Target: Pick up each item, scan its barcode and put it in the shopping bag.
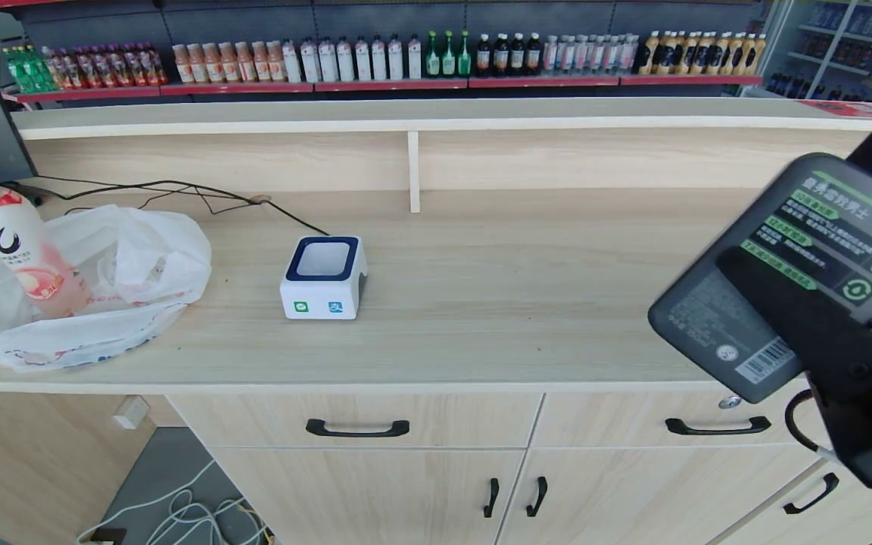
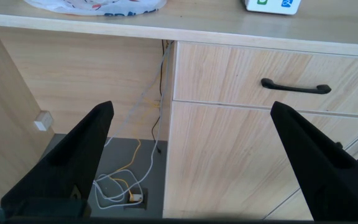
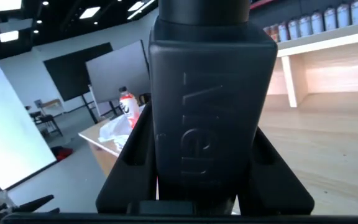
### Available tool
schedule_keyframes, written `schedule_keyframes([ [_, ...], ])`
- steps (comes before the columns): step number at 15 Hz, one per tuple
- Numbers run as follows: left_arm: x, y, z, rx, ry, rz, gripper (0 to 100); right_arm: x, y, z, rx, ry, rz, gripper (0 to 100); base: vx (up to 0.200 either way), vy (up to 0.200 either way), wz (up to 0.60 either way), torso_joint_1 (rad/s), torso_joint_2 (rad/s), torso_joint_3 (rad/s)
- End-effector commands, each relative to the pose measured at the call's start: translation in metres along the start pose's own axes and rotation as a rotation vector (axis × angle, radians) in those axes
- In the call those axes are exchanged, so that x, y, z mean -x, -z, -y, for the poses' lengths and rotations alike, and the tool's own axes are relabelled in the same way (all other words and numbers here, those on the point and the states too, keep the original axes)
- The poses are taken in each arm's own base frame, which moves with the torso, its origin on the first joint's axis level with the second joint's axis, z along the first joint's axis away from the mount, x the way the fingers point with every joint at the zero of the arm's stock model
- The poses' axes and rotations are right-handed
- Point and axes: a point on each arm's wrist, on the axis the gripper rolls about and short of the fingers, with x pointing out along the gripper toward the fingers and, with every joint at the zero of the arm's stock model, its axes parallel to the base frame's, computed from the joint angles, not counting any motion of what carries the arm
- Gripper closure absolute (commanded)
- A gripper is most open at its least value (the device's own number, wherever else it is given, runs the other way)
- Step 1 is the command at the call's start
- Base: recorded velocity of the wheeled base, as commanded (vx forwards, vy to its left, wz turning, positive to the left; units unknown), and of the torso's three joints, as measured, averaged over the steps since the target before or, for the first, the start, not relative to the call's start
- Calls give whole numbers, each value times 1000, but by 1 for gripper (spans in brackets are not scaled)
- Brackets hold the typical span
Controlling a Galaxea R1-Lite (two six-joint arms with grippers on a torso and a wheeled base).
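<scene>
A dark grey rectangular plastic bottle (image 3: pixel 204 106) with raised lettering sits at the centre of the frame, clamped on both sides by the black jaws of the right gripper (image 3: pixel 204 163). In the background, on a pale wooden tabletop (image 3: pixel 328 149), a pink drink bottle (image 3: pixel 127 107) stands in a crumpled white plastic bag (image 3: pixel 114 130).

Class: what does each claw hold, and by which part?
Right claw grips the dark grey bottle around its middle; left claw holds nothing.
</scene>
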Motion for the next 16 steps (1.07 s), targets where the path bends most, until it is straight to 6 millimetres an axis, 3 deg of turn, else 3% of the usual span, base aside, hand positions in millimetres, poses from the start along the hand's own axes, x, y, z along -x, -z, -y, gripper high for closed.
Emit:
schedule_keyframes([
  [1,0,0,0,0,0,0,0,-26,11,-12,-55,-110,-24,100,0,0,0,0,0,0],
  [7,0,0,0,0,0,0,0,-29,24,-15,-127,-222,-100,100,0,0,0,0,0,0],
  [12,0,0,0,0,0,0,0,-40,35,-42,-233,-399,-154,100,0,0,0,0,0,0],
  [16,0,0,0,0,0,0,0,-51,36,-46,-243,-419,-139,100,0,0,0,0,0,0],
])
